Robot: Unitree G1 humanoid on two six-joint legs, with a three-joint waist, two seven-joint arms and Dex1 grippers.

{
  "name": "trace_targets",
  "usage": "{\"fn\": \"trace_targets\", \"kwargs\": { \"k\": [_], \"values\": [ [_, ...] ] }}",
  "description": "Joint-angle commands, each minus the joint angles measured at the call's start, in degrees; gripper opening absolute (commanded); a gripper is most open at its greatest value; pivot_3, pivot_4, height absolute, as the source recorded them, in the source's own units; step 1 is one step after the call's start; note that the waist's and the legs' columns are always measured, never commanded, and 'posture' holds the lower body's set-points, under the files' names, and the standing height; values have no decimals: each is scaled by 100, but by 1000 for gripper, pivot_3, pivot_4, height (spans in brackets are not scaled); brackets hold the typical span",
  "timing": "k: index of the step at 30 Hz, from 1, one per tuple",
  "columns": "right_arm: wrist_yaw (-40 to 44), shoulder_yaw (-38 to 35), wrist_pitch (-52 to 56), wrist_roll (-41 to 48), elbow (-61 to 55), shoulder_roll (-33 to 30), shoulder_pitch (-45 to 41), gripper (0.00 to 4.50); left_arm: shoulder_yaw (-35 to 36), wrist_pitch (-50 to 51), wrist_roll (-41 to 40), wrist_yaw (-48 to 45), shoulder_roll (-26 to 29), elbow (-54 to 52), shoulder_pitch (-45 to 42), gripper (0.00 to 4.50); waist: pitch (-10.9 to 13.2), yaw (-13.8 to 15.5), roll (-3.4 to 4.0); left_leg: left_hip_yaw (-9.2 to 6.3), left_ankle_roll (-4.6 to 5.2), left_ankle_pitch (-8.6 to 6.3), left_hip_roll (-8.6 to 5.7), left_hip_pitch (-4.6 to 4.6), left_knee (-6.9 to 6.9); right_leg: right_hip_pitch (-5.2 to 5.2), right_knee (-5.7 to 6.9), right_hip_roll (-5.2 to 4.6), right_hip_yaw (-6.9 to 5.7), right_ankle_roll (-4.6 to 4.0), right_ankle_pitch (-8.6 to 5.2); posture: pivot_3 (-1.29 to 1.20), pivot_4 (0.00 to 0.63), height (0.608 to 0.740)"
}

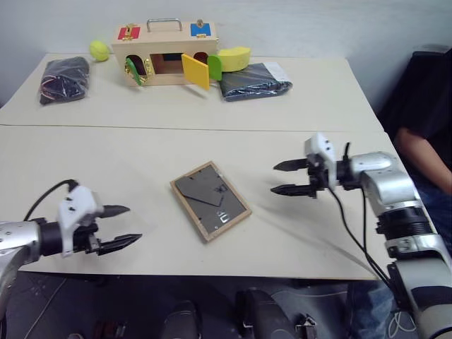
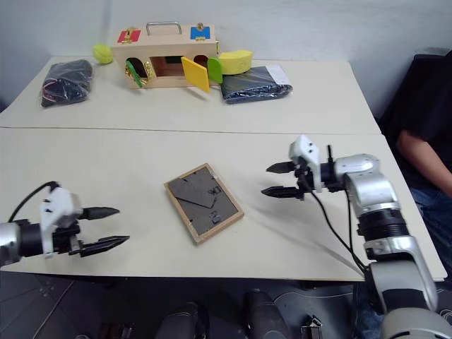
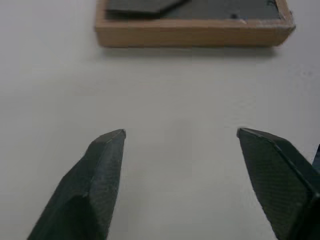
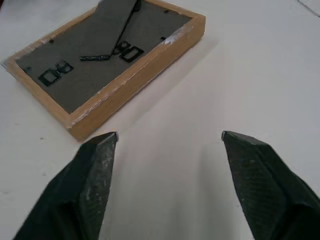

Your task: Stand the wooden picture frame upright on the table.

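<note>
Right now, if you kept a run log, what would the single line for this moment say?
wooden picture frame: flat, back up, on table | left gripper: open, beside frame, apart | right gripper: open, beside frame, apart | step: frame not yet stood up

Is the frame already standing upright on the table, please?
No, the frame lies flat on the table, grey back panel facing up.

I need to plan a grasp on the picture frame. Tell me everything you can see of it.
The frame is a small rectangle with a light wood border around a dark grey back panel. It lies flat on the table, back side up, so its front is hidden. The fold-out stand rests flat against the panel, with small black metal fittings nearby. It sits turned at an angle to the table's edge, between the left hand and right hand, both open and apart from it. Only the table touches it.
</note>
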Motion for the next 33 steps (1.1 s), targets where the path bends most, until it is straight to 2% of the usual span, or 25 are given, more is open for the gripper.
{"fn": "trace_targets", "kwargs": {
  "k": [1, 4, 8, 14, 19, 22, 24, 25, 28, 30, 33],
  "values": [
    [-121, 155, -539, -328, 248, 159, -234, 2338, -598, -450, 419, -154, -9, 485, -633, 2439, 0, 5, 0, 1, 0, 0, 1, -5, 1, -2, -2, 0, 0, 0, 0, 0, 150, 740],
    [-211, 413, -920, -637, 413, 410, -264, 1422, -1213, -766, 792, -218, -192, 958, -1323, 1613, 0, 8, 0, 3, 2, -1, 2, -8, 18, -3, 5, 0, 0, 1, 1, 0, 150, 740],
    [-109, 546, -1027, -693, 187, 552, -137, 108, -1614, -769, 1003, -183, -452, 1367, -1911, 432, 1, 5, 1, 7, 3, -2, 1, -7, 23, -4, 15, 0, 3, 3, 1, 0, 150, 740],
    [52, 673, -563, -567, -787, 583, 292, 48, -2103, -866, 1323, -51, -1052, 2071, -2765, 425, 0, 33, 1, 4, 3, -2, 4, -7, 35, -5, 32, 1, 1, 3, 1, 0, 150, 740],
    [196, 673, 57, -307, -1802, 437, 714, 48, -2115, -1120, 1550, 386, -1599, 2790, -3393, 425, 0, 57, 0, 3, 2, -1, 4, -8, 42, -5, 36, 0, -2, 3, 1, 0, 150, 740],
    [109, 663, 101, -355, -1902, 389, 777, 48, -2017, -1048, 1484, 305, -1601, 2907, -3450, 425, 0, 33, -1, 5, 1, -1, 3, -6, 44, -6, 38, 1, 1, 4, 2, 0, 150, 740],
    [38, 645, 37, -425, -1801, 340, 752, 48, -1875, -728, 1318, 161, -1479, 2945, -3416, 425, 0, 31, -1, 4, -1, 1, 4, -4, 43, -7, 40, 2, 0, 3, 2, 0, 150, 740],
    [-7, 652, -76, -504, -1698, 303, 711, 48, -1782, -259, 1103, -17, -1358, 2867, -3345, 425, 0, 26, -1, 4, -2, 1, 4, -4, 43, -8, 40, 2, 0, 3, 2, 0, 150, 740],
    [-21, 722, -391, -683, -1472, 217, 589, 0, -1650, 1787, 188, -652, -897, 2298, -3074, 958, 0, -15, -1, 5, -3, 1, 4, -4, 43, -9, 42, 2, 2, 3, 1, 0, 150, 740],
    [8, 769, -587, -784, -1361, 198, 509, 0, -1533, 3370, -594, -829, -670, 1892, -3002, 1586, 0, -12, -1, 3, -2, 1, 4, -4, 40, -8, 43, 1, 0, 2, 1, 0, 150, 740],
    [87, 859, -896, -942, -1258, 167, 423, 0, -1265, 4719, -1310, -716, -626, 1499, -2994, 2520, 0, 18, -1, 1, -2, 1, 2, -3, 41, -5, 42, 0, 1, 2, 1, 0, 150, 740]
  ]
}}
